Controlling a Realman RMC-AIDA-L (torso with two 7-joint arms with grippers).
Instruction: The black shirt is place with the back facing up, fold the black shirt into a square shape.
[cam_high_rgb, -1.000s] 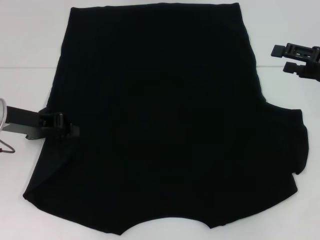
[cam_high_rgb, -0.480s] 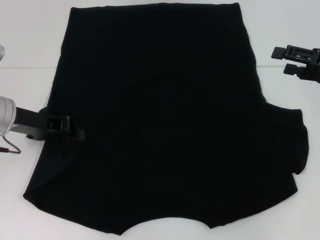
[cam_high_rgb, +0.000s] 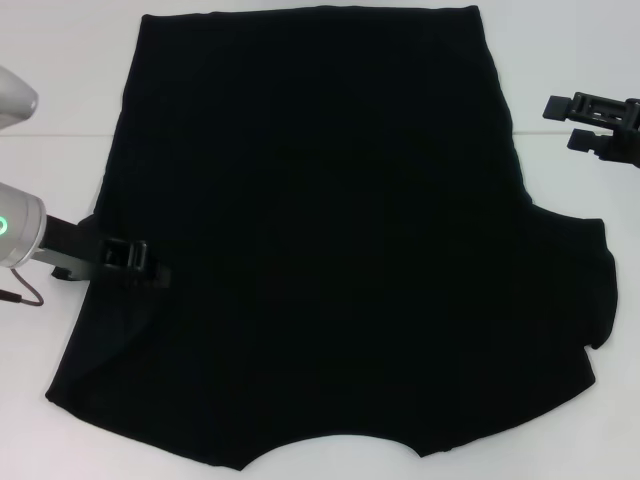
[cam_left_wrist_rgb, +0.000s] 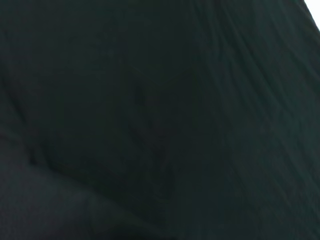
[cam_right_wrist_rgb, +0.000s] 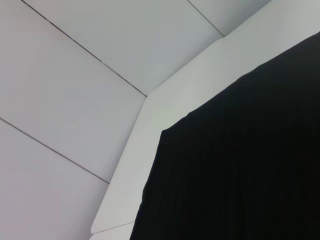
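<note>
left claw (cam_high_rgb: 150, 268) advanced over black shirt (cam_high_rgb: 330, 220)

You can see how the left claw (cam_high_rgb: 150, 268) stands: it shows against the black shirt (cam_high_rgb: 330, 230), whose near edge the head view shows whole.

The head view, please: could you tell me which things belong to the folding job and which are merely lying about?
Job:
- black shirt, spread on the table
- left gripper, over the shirt's left edge, where the sleeve is folded in
- right gripper, idle beside the shirt's right edge

Not part of it:
- white table
</note>
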